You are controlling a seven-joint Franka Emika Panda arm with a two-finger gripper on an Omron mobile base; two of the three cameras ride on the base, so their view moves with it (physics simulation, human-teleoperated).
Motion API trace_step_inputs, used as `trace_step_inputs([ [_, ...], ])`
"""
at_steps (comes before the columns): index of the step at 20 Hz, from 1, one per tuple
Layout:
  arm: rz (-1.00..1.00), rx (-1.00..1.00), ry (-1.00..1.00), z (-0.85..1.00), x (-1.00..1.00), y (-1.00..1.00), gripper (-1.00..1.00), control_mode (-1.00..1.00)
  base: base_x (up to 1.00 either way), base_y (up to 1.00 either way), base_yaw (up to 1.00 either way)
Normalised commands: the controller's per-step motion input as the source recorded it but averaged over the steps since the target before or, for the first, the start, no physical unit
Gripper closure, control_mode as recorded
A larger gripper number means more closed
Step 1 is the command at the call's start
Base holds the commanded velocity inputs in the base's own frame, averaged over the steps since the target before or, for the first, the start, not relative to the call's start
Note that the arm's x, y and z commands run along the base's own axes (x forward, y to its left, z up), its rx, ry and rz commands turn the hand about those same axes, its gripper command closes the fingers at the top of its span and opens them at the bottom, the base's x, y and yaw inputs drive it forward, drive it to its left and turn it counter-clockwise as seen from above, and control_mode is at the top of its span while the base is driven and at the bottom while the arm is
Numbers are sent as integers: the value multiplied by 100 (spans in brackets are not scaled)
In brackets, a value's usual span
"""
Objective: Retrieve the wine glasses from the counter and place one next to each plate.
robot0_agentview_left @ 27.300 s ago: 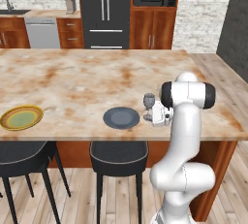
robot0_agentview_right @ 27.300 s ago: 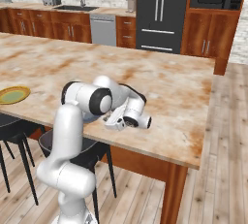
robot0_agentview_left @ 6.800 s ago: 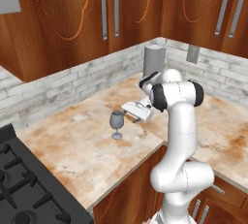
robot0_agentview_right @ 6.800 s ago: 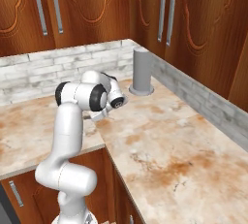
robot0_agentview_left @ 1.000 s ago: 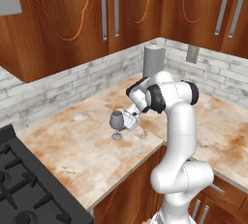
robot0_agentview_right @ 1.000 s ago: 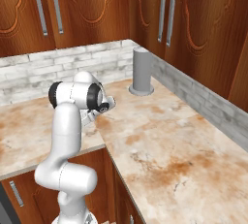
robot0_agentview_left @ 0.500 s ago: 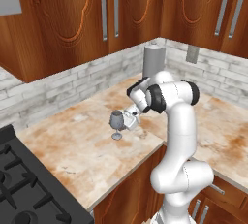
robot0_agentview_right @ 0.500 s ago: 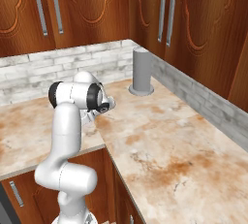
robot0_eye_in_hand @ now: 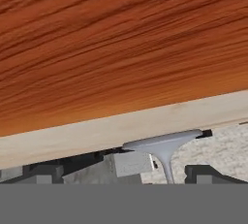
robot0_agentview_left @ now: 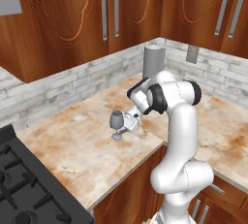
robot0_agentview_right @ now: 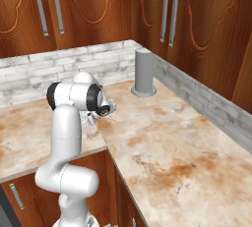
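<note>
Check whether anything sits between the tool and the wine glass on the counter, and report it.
Nothing visible does. The tool stands open right beside the wine glass on the counter, with no object between them. In the hand view the glass's stem and foot lie just ahead, between the fingertips. The grey cylinder stands well behind.

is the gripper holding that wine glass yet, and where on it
Nothing is held: the gripper stands open beside the smoky grey stemmed wine glass, fingers around its stem but not closed.

Corner counter, mostly open stone.
A tall grey cylinder (robot0_agentview_left: pixel 154 61) stands in the corner; the stove (robot0_agentview_left: pixel 24 189) flanks the counter (robot0_agentview_left: pixel 77 145).
</note>
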Motion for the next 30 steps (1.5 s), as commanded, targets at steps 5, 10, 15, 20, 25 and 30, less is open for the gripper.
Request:
trace_step_inputs([
  [5,0,0,0,0,0,9,-100,-100,0,0,0],
  [10,0,0,0,0,0,13,-100,-100,0,0,0],
  [15,0,0,0,-1,-7,6,-100,-100,0,0,0],
  [20,0,0,0,-6,-25,0,-100,-100,0,0,0],
  [25,0,0,0,0,-2,0,-100,-100,0,0,0],
  [30,0,0,0,0,-20,0,-100,-100,0,0,0],
])
